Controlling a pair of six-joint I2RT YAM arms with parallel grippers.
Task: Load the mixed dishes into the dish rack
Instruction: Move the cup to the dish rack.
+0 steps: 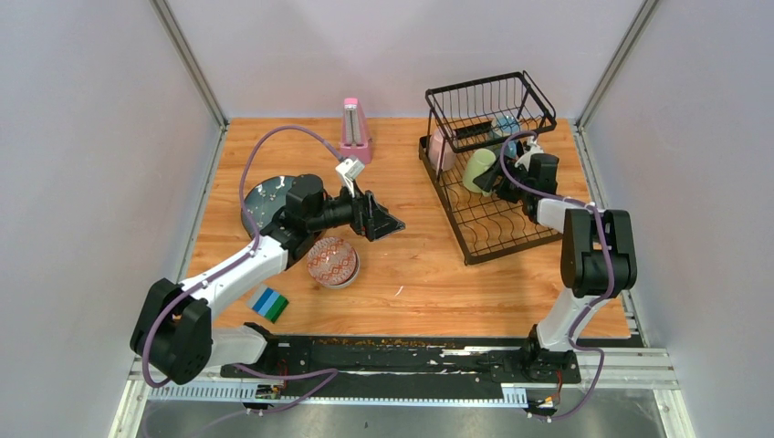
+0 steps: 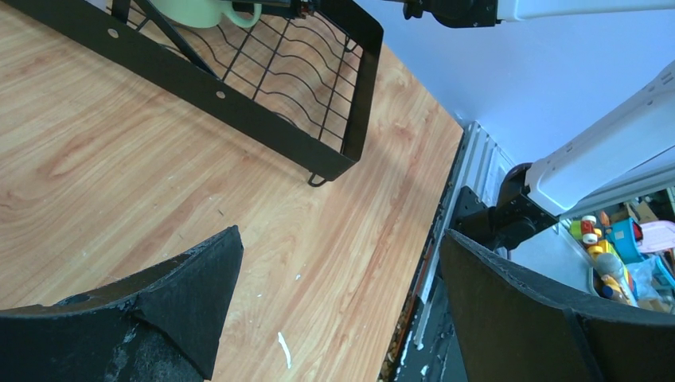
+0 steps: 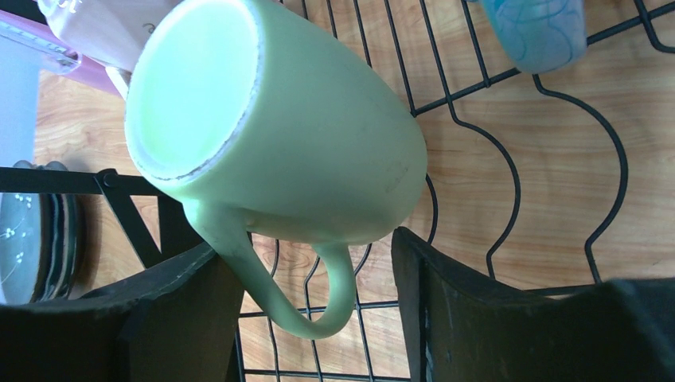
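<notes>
The right hand (image 3: 314, 247) sat inside the dish rack (image 1: 493, 228), its fingers spread on either side of the handle of the pale green mug (image 3: 302, 135) rather than clamped on it. One finger seemed to brush the handle, though the wrist view left that unsure. The mug lay tipped on the rack's wires with its base towards the wrist camera, beside the pink-white mug (image 1: 442, 151) and near the blue-patterned bowl (image 1: 505, 126). The left hand (image 2: 341, 235) hung wide open and empty above the desk (image 1: 411, 283), left of the rack. The red-patterned bowl (image 1: 333, 262) stood on the desk just beside it, and the blue-grey plates (image 1: 260, 205) lay stacked behind the left arm.
</notes>
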